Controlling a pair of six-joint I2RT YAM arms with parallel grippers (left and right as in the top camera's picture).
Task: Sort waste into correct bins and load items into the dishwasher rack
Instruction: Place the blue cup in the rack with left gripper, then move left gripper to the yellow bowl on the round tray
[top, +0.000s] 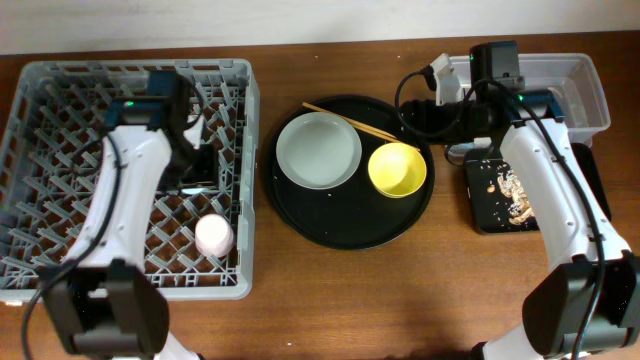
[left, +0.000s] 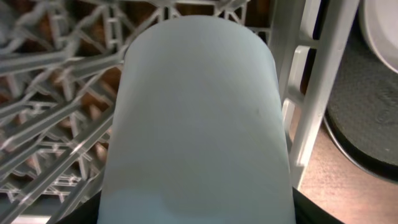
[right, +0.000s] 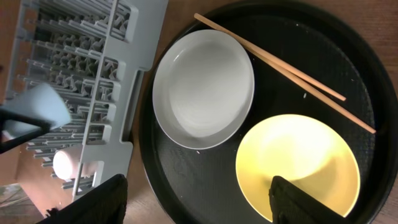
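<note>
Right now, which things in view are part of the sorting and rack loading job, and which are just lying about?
Job: dishwasher rack, pink cup, blue cup, pale plate, yellow bowl, chopsticks, clear tub, black rectangular tray, food scraps.
Just there: round black tray.

Soft, even light casts faint shadows on the brown wooden table (top: 330, 290), the small pale blue cup (left: 196, 124) fills the left wrist view blurred, and the round yellow bowl (right: 298, 165) gleams mildly.

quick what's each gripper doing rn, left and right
left gripper: closed, holding the blue cup
right gripper: open, holding nothing
</note>
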